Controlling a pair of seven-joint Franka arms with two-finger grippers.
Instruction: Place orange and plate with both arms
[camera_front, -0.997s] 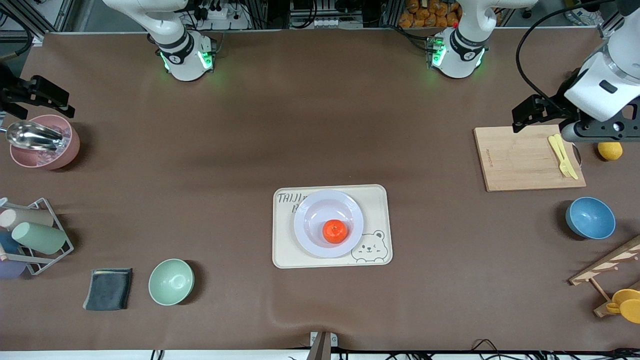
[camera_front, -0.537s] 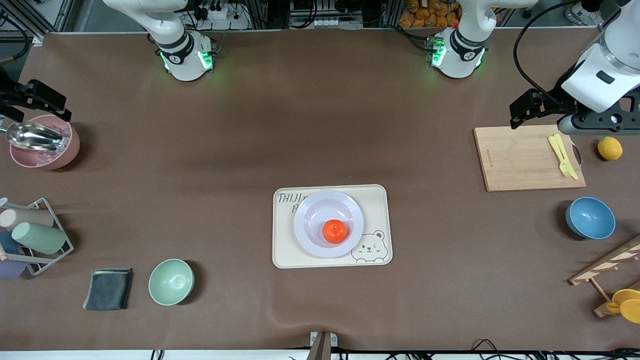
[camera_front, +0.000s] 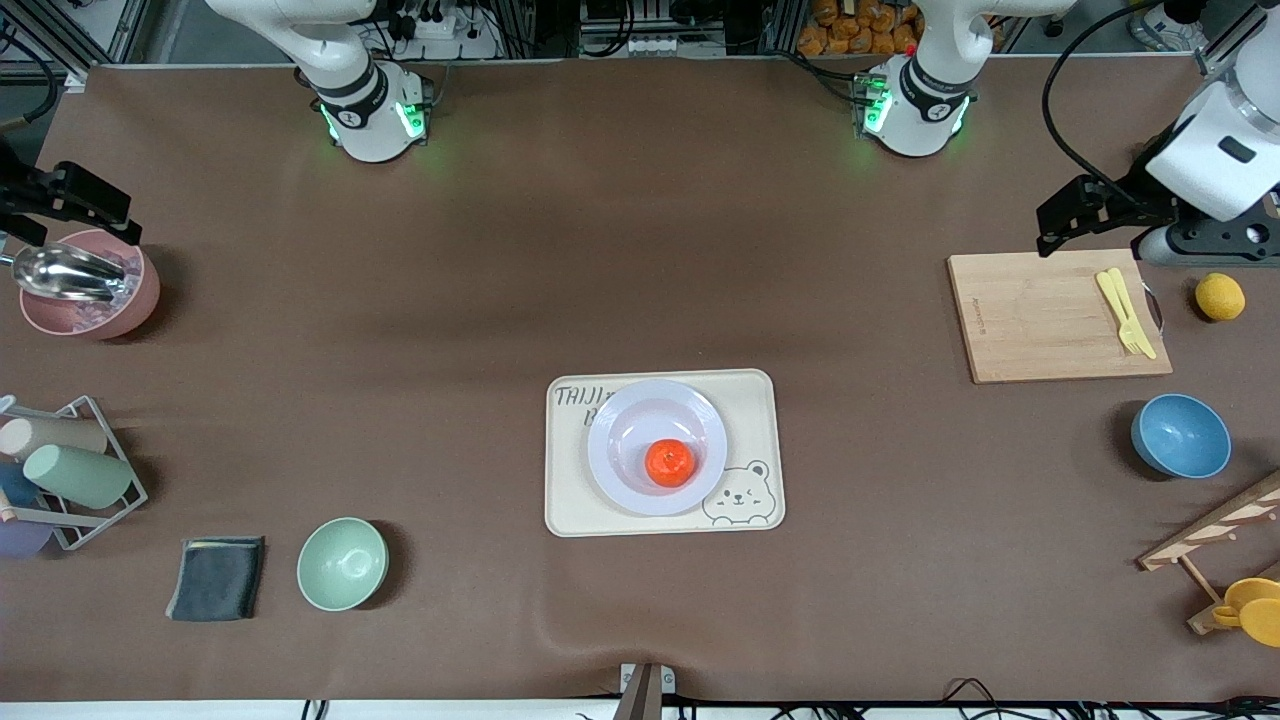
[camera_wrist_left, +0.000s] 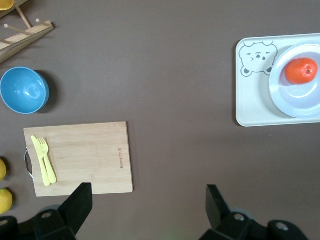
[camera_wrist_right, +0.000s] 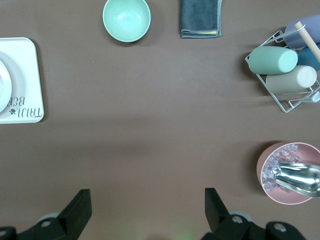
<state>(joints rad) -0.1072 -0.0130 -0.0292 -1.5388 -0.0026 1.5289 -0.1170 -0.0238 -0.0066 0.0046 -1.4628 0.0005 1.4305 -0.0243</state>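
The orange (camera_front: 670, 462) sits in the pale lavender plate (camera_front: 640, 415), which rests on a cream bear-print tray (camera_front: 757, 400) at the table's middle. Both also show in the left wrist view, the orange (camera_wrist_left: 301, 70) and the plate (camera_wrist_left: 300, 102). My left gripper (camera_wrist_left: 148, 210) is open and empty. It hangs high over the table by the wooden cutting board (camera_front: 1040, 315), at the left arm's end (camera_front: 1190, 245). My right gripper (camera_wrist_right: 147, 210) is open and empty, high over bare table beside the pink bowl (camera_wrist_right: 287, 172). It is mostly off the front view's edge.
A yellow fork and knife (camera_front: 1125, 312) lie on the board, with a lemon (camera_front: 1220, 297) beside it. A blue bowl (camera_front: 1180, 436) and a wooden rack (camera_front: 1215, 525) stand nearer the camera. At the right arm's end are a cup rack (camera_front: 70, 470), a grey cloth (camera_front: 217, 578) and a mint bowl (camera_front: 342, 563).
The left gripper has barely moved. The right gripper has barely moved either. The orange and plate have not moved.
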